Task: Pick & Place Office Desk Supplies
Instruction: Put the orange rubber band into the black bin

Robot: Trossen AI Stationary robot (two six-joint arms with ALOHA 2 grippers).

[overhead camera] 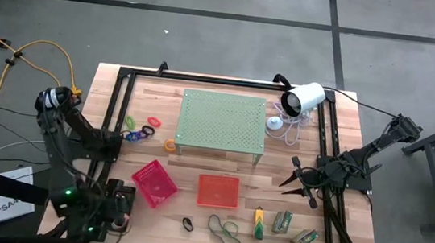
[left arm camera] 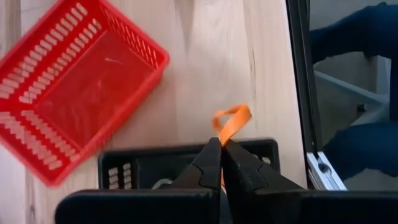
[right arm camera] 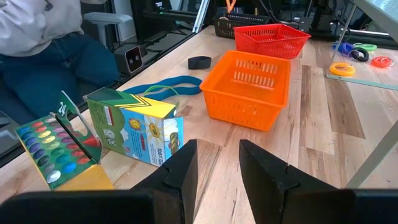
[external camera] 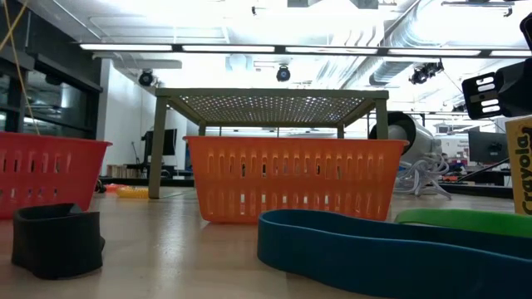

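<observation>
My left gripper (left arm camera: 221, 146) is at the table's near left corner (overhead camera: 121, 208), shut on an orange rubber-band loop (left arm camera: 231, 121) above a black tray (left arm camera: 186, 163). The pink-red tray (overhead camera: 154, 184) lies just beyond it. Other supplies lie flat on the table: coloured rings (overhead camera: 142, 130) at the left, a black band (overhead camera: 188, 224), green and blue bands (overhead camera: 224, 231), a yellow-and-green Crayola box and two green packs (overhead camera: 281, 222) along the near edge. My right gripper (overhead camera: 296, 181) waits open at the right, nothing between its fingers (right arm camera: 217, 165). My left gripper pinches the orange loop between its two fingertips (left arm camera: 211, 155), which slant down from above. The folded loop end (left arm camera: 236, 115) sticks out past the tips. The band is lifted clear, over the black tray's far wall.
A pale green perforated stand (overhead camera: 221, 122) stands mid-table, with an orange tray (overhead camera: 217, 190) in front of it. A white open-ended cylinder with cables sits at the far right. A black frame (overhead camera: 125, 75) rims the table. A seated person (right arm camera: 43, 50) is beside the near edge.
</observation>
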